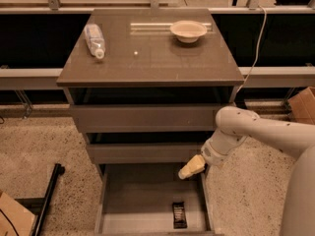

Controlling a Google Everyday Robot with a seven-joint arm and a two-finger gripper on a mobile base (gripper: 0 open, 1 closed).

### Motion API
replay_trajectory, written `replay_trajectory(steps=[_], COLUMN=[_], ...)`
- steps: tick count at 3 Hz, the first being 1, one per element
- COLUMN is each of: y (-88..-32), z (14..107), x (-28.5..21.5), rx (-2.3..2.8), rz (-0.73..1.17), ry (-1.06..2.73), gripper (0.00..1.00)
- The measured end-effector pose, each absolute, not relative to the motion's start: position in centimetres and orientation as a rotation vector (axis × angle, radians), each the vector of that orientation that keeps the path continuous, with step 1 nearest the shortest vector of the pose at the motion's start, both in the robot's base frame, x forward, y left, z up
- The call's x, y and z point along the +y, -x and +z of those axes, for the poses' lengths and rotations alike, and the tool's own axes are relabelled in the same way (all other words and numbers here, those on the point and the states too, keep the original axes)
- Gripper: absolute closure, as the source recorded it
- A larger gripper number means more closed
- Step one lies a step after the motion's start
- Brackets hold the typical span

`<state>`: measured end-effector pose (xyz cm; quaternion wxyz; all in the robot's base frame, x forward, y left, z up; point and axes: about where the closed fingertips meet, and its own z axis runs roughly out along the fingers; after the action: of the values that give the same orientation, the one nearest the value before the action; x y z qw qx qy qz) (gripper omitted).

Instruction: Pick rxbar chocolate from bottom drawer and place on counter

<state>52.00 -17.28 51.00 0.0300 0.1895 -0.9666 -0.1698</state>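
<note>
Camera view: the claw [192, 167] hangs over the open bottom drawer [138, 200]; its jaws are wide open. The rxbar chocolate [179, 215] lies inside. A bottle [94, 40] and bowl [188, 31] sit on the shiny bench [147, 65], above a speckled floor [39, 146].

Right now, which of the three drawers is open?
The bottom drawer: pulled out, floor showing, rxbar chocolate inside. The claw hovers above its back edge; both upper drawers show only fronts.

You'll find the rxbar chocolate [179, 215] in the bottom drawer [138, 200], toward its front right, and the gripper [191, 167] above that drawer's back right corner, in front of the middle drawer [142, 153]. On the counter [147, 58], a bottle [94, 40] lies left, a bowl [188, 31] back right.
</note>
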Motion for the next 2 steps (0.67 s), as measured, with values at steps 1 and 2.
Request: replay_trajectory(steps=[1,2], y=[-52.2,-52.3], z=[48.4,45.9], x=[-16.0,-14.5], rx=[-2.938,-2.898], rz=[-0.616,-0.688], ry=[-0.558,-0.510], gripper=[0.00,0.00])
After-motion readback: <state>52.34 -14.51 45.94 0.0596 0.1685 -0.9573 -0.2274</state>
